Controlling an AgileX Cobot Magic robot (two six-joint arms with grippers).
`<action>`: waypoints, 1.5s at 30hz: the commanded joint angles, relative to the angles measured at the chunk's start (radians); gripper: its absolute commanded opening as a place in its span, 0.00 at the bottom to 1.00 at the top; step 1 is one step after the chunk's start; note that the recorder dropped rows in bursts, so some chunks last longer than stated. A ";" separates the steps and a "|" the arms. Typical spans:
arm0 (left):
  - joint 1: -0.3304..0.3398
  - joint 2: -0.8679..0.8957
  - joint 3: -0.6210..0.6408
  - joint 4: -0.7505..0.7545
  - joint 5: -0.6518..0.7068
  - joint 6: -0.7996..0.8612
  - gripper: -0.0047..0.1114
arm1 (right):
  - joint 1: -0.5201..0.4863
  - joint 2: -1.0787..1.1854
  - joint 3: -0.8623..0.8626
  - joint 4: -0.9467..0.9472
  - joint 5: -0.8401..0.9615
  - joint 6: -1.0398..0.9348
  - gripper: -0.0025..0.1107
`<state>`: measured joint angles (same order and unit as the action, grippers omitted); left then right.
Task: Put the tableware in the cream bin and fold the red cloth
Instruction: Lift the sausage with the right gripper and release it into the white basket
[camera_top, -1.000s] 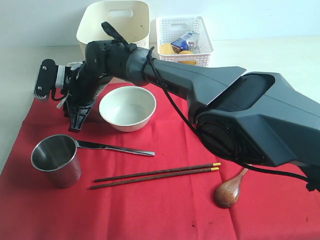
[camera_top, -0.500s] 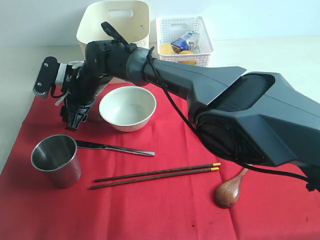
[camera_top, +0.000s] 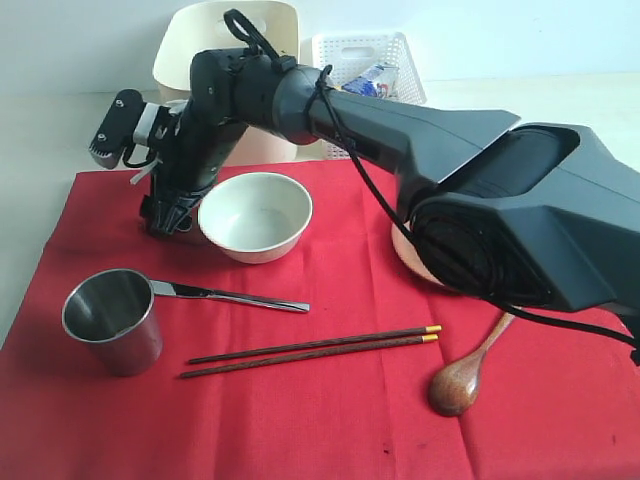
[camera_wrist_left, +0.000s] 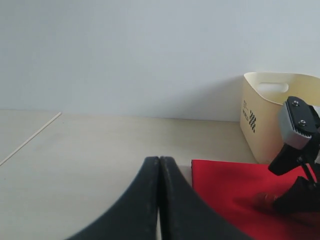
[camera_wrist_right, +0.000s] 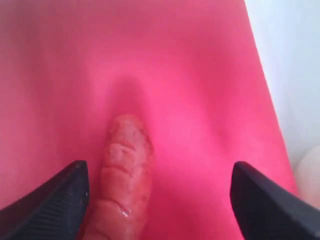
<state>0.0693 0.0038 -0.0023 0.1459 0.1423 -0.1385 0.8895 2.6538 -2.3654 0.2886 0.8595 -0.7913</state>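
**Jaws spring wide, arm lifts**

The right gripper (camera_wrist_right: 159, 170) now stands wide apart over a sausage (camera_wrist_right: 125, 165) lying loose on the cloth (camera_top: 330, 420), near its far left corner beside the bowl (camera_top: 255, 212). It sits higher than a second ago. Judging by that, no tableware is in hand (left gripper (camera_wrist_left: 159, 160) idles, pinched together). The knife (camera_top: 240, 297) and chopsticks (camera_top: 315, 346) lie roughly along the near edge, with the knife's handle and the yellow tips pointing right.

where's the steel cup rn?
Exterior view, lower left: the cup stands upright on the red cloth near its left edge, just left of the knife and nearer the camera than the bowl.
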 joint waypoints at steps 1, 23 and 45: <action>0.001 -0.004 0.002 0.006 -0.002 0.004 0.04 | -0.006 -0.004 -0.004 0.001 0.045 0.012 0.68; 0.001 -0.004 0.002 0.006 -0.002 0.004 0.04 | -0.024 -0.173 -0.007 -0.009 0.019 -0.008 0.02; 0.001 -0.004 0.002 0.006 -0.002 0.004 0.04 | -0.411 -0.277 -0.005 0.180 0.258 0.188 0.02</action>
<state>0.0693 0.0038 -0.0023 0.1459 0.1423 -0.1385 0.5076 2.3888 -2.3654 0.4488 1.0984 -0.5904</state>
